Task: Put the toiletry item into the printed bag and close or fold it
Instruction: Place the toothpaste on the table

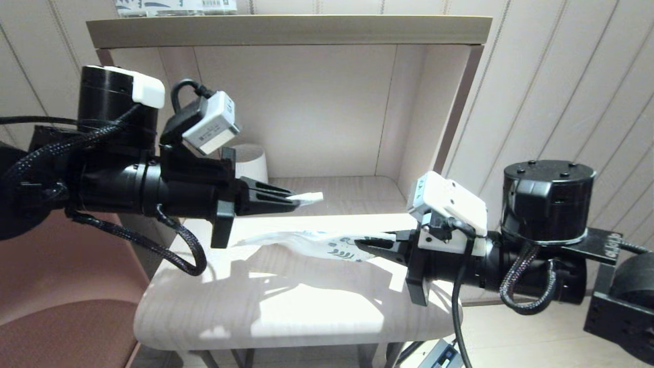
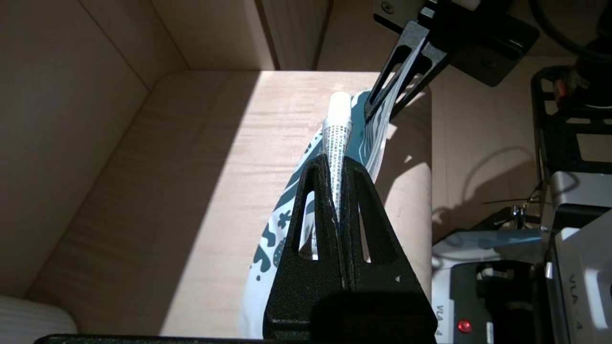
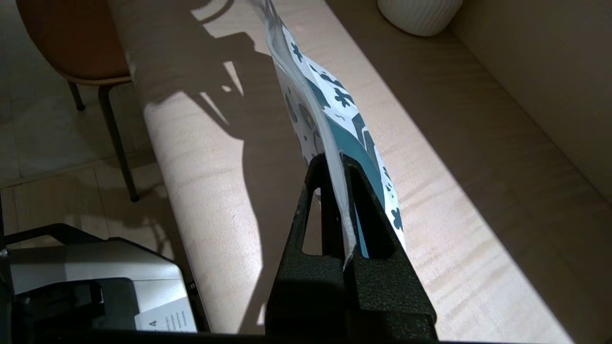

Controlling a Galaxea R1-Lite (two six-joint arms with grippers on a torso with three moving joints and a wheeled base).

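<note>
White plastic: your bag [image 1: 327, 244] is a thin pouch with a teal leaf print, stretched out just above the wooden table [image 1: 286, 312], its far end sagging toward the table.
Right gripper [image 1: 364, 245]: you have it pressed together on one edge of the bag, holding that end up clear of the table; the right wrist view shows the film squeezed between its black fingers [image 3: 368, 210].
Left gripper [image 1: 295, 200]: it is pinching the small white packet [image 1: 308, 198], with the end of the packet sticking out past the fingertips.
Packet position: it sits in the air above the bag, not inside it; in the left wrist view its tip points along the bag toward the end the other gripper holds.
Done so far: you have both things picked up, one in each gripper.
Left to do: by the look of it, the packet is not yet in the bag, and the closing or folding comes after that.
Bag mouth: you cannot tell from these views whether it is open.
Background: a white ribbed mug [image 1: 253, 162] stands back inside the shelf [image 1: 286, 30], untouched.
</note>
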